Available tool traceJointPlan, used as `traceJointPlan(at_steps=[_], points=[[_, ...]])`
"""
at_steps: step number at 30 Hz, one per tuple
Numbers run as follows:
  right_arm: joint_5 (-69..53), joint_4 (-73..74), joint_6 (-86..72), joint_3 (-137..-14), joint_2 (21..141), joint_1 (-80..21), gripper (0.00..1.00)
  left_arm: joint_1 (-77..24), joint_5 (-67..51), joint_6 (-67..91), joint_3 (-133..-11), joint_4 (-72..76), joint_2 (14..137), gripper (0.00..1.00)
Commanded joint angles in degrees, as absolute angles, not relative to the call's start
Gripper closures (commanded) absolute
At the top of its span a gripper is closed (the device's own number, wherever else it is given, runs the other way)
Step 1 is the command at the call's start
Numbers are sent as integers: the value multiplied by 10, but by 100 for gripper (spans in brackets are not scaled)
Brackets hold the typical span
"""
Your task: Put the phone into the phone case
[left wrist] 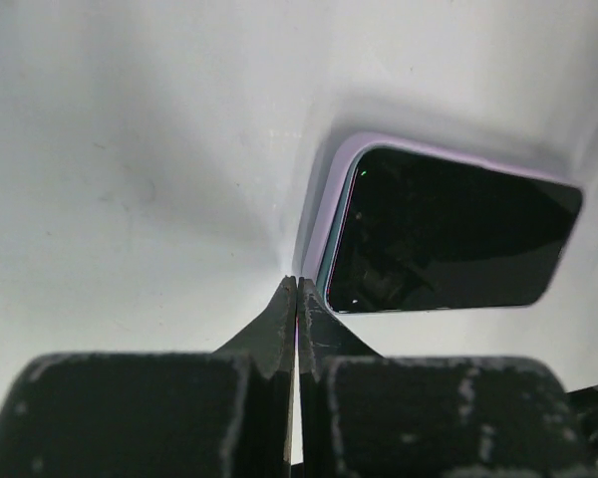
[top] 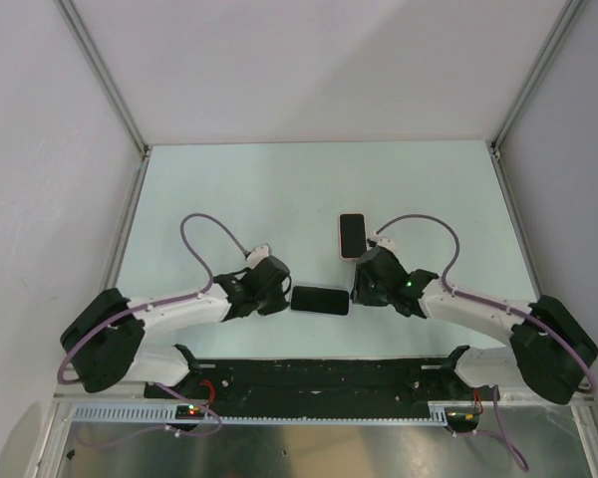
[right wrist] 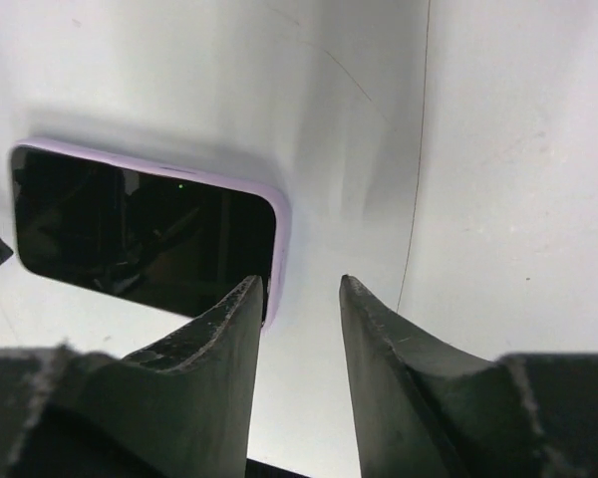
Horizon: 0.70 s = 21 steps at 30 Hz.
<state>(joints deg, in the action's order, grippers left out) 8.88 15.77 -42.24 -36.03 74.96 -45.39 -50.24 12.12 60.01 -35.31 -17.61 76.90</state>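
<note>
Top external view has the phone (top: 319, 300) lying flat and crosswise on the pale table (top: 229, 189), near the front edge and midway between the two arms, its dark glass facing up. From the wrist cameras a lilac case (right wrist: 278, 234) rims the phone on every side that shows, so it appears to sit inside the case. A tiny green dot glints on the screen, and no maker's mark or lettering can be read there. The left gripper (left wrist: 297, 299) sits just left of the phone with its fingers pressed tight together, pinching nothing. The right gripper (right wrist: 299, 284) is just right of it, fingers spread with bare table between them, one tip just beside the case's corner; whether it touches I cannot tell. Farther back lies a second dark slab with a pale pink border (top: 352, 235), upright in the view, near the right gripper. Purple cables (top: 194, 234) loop over both arms.
</note>
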Motion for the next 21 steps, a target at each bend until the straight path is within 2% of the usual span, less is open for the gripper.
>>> traceJointPlan(at_steps=[1, 11, 16, 21], points=[[141, 181, -373, -406, 702, -478, 56, -464, 111, 601, -345, -164, 721, 100], [172, 188, -283, -591, 881, -653, 60, -325, 83, 582, -303, -164, 635, 100], [187, 217, -265, -672, 972, -695, 68, -279, 63, 567, -293, -164, 611, 100], [216, 256, -275, -722, 1031, -710, 70, -254, 50, 556, -283, -164, 592, 100]])
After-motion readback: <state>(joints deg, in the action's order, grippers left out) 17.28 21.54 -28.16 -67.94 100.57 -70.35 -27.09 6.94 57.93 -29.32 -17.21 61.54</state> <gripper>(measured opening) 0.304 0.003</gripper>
